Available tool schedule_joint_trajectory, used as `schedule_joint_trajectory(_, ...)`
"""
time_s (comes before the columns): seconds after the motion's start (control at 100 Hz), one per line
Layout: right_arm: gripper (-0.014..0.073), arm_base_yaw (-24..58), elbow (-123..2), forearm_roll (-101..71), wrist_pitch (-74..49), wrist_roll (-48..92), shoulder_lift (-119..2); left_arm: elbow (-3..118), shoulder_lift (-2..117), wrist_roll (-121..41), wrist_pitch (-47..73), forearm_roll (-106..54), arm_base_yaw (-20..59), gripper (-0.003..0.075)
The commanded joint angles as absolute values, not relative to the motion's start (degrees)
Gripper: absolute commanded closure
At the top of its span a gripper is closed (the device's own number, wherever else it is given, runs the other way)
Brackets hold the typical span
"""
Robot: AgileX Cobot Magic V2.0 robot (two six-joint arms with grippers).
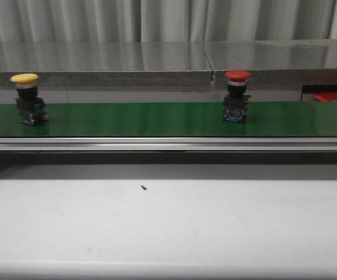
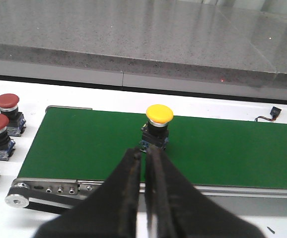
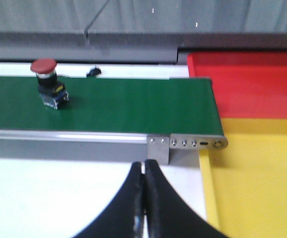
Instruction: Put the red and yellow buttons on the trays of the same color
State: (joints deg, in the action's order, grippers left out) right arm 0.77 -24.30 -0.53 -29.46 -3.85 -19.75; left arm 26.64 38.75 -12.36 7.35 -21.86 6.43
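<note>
A yellow button (image 1: pixel 27 96) stands upright at the left of the green belt (image 1: pixel 145 118), and a red button (image 1: pixel 237 94) stands right of the middle. The left wrist view has the yellow button (image 2: pixel 158 126) just beyond my left gripper (image 2: pixel 144 154), which is shut and holds nothing. My right gripper (image 3: pixel 144 166) is shut and empty over the white table, short of the belt's end. The red button (image 3: pixel 47 82) is far off to one side of it. The red tray (image 3: pixel 252 82) and the yellow tray (image 3: pixel 262 173) lie past the belt's end.
Several spare red buttons (image 2: pixel 5 106) stand on the white table beside the belt's left end. A grey stone ledge (image 1: pixel 157 58) runs behind the belt. A small dark speck (image 1: pixel 143 188) lies on the white table in front. The belt's metal rail (image 1: pixel 168 144) faces me.
</note>
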Motion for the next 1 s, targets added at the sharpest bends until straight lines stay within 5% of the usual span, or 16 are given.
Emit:
schedule_joint_trajectory(0.0, 0.0711, 0.91, -33.18, -0.68, -33.6, -3.63, -29.08, 28.07, 38.63, -12.41, 2.39, -22.7, 6.78, 0.0739)
schedule_joint_trajectory(0.38, 0.0662, 0.91, -52.93, -0.95, -35.33, -0.99, -57.8, 28.07, 38.63, -12.41, 2.31, -22.7, 6.78, 0.0739)
schedule_joint_trajectory(0.52, 0.0442, 0.91, -54.92, -1.08, -34.22, 0.0, -62.17, 28.07, 38.63, -12.41, 2.31, -22.7, 6.78, 0.0739)
schedule_joint_trajectory(0.7, -0.002, 0.91, -55.18, -2.57, -33.92, 0.0, -64.66, 28.07, 38.63, -12.41, 2.31, -22.7, 6.78, 0.0739)
schedule_joint_trajectory(0.99, 0.0014, 0.91, -59.87, -7.38, -37.67, 5.11, -72.53, 28.07, 38.63, -12.41, 2.31, -22.7, 6.78, 0.0739)
